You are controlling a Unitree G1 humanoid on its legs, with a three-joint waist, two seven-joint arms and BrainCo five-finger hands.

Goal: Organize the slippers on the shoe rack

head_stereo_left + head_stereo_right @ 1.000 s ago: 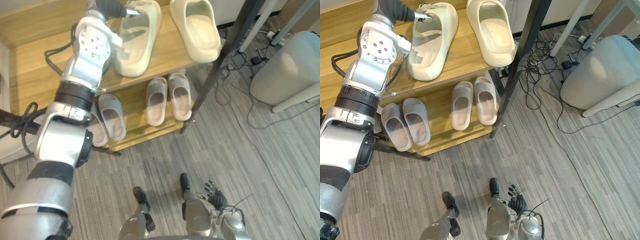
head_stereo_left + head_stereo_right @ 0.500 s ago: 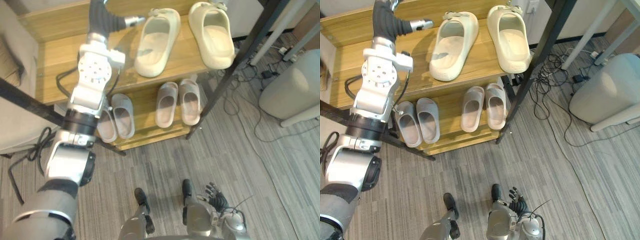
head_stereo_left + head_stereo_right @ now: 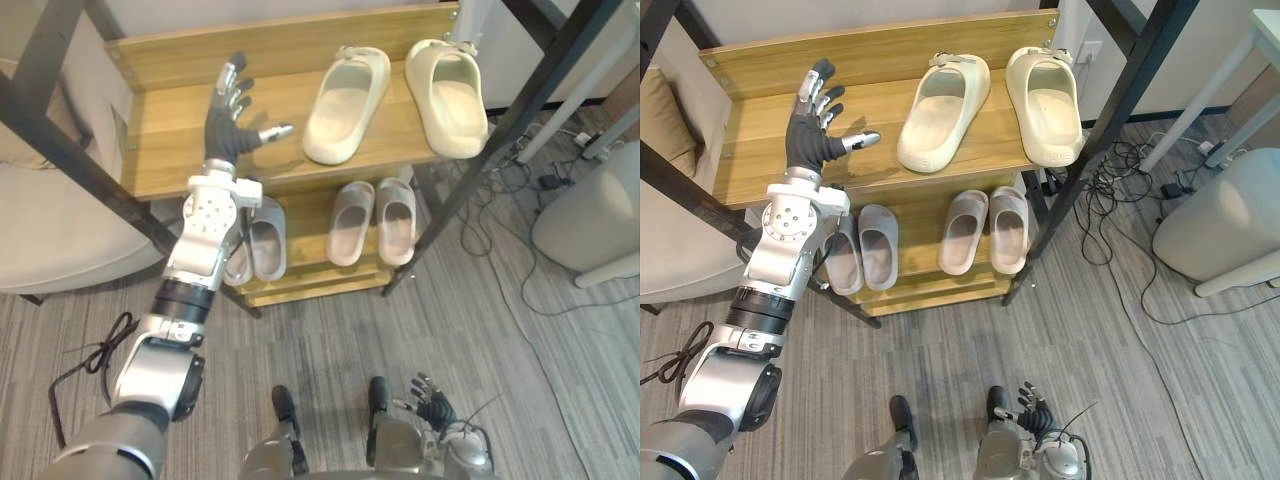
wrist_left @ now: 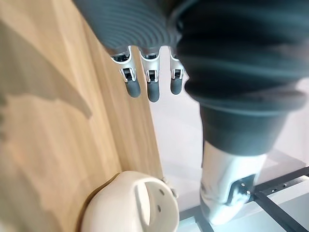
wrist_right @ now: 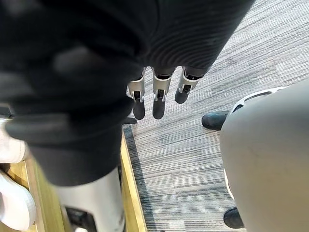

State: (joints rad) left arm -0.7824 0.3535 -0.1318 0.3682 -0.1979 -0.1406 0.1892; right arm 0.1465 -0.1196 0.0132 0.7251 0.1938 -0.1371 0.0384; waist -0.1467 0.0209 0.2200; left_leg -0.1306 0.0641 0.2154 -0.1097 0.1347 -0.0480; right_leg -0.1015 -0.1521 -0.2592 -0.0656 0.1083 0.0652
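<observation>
Skewed cream slipper (image 3: 943, 98) lies on the top shelf (image 3: 760, 140), just past the thumb tip of our left hand (image 3: 812, 135); fingers spread, empty. We judge a sideways nudge could shove it off the front edge. The right hand (image 3: 1033, 415) hangs low, fingers relaxed.

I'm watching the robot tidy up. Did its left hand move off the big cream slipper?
Yes. The left hand came off the cream slipper and now hovers open over bare shelf, to the slipper's left.
</observation>
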